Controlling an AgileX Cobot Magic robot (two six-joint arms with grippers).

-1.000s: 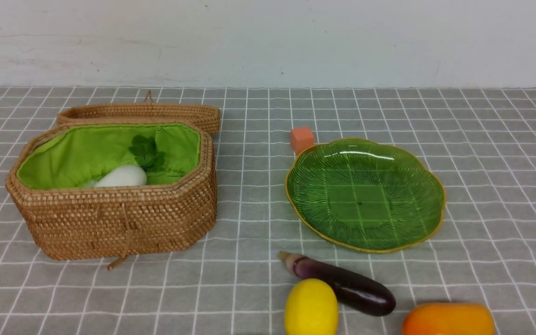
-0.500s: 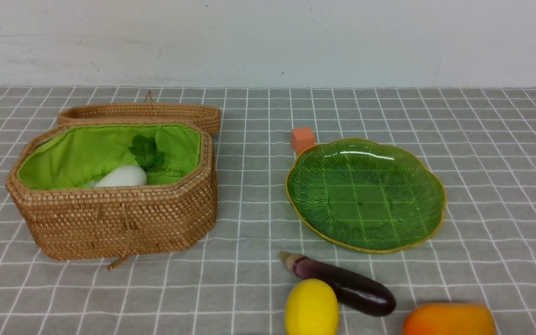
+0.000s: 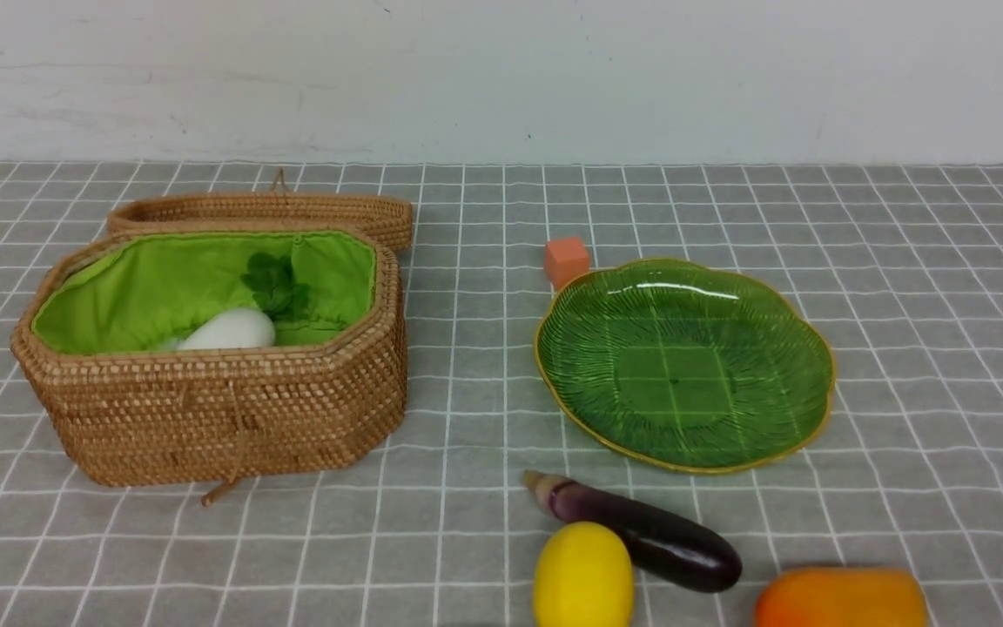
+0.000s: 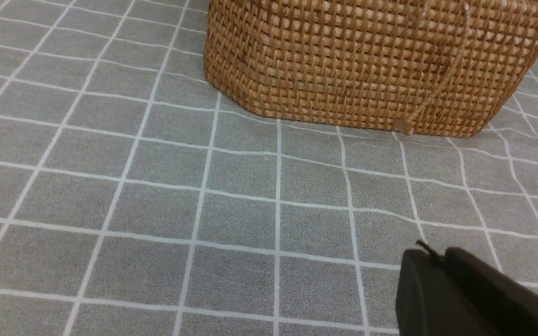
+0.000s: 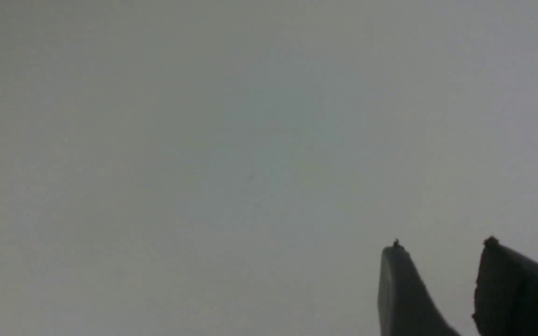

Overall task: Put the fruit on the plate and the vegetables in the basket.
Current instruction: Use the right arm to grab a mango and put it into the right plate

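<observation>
Pinched together on nothing, the left gripper (image 4: 437, 255) hung over the grey checked bench (image 4: 157, 210), close to the basket (image 3: 223, 418). The right gripper (image 5: 442, 247) stood spread, nothing between its fingers, facing a blank grey blur. That basket sat toward the bench's left side, the radish (image 3: 227, 331) inside it and the lid (image 3: 292, 209) just behind. Right of centre lay the plate (image 3: 684, 366), an orange cube (image 3: 566, 259) touching its far rim. Along the near edge lay the eggplant (image 3: 649, 540), the lemon (image 3: 582, 575) against it, and the orange fruit (image 3: 841, 599) further right.
</observation>
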